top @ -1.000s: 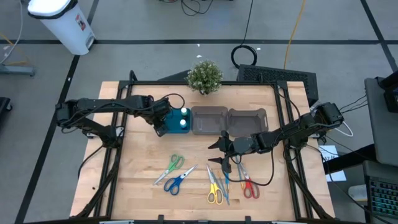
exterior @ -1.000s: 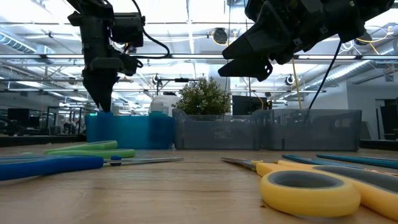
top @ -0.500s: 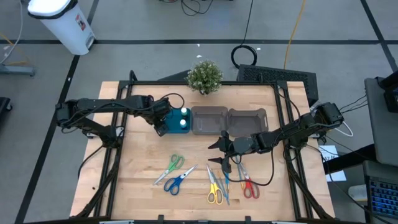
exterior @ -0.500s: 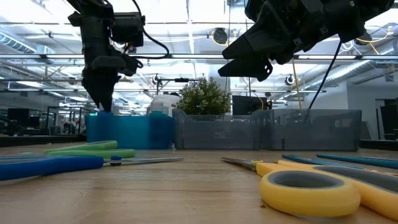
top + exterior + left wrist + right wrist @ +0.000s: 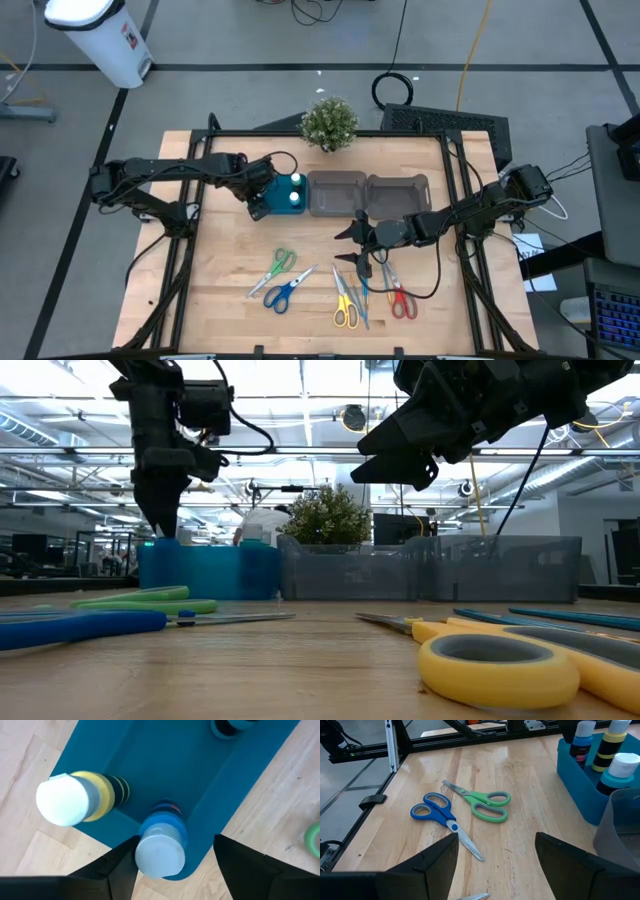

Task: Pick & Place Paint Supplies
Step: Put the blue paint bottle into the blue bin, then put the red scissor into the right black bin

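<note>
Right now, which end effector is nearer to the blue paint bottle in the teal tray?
Left end effector: directly above the blue bottle. Right end effector hovers above the scissors area.

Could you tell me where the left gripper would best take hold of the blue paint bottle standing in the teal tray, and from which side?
Probably by its white cap and neck, coming straight down from above. The blue paint bottle stands upright in the teal tray, so the tray wall hides its lower body. The left gripper hangs over it with jaws open on either side of the cap. The yellow bottle stands close, so a side approach looks cramped.
</note>
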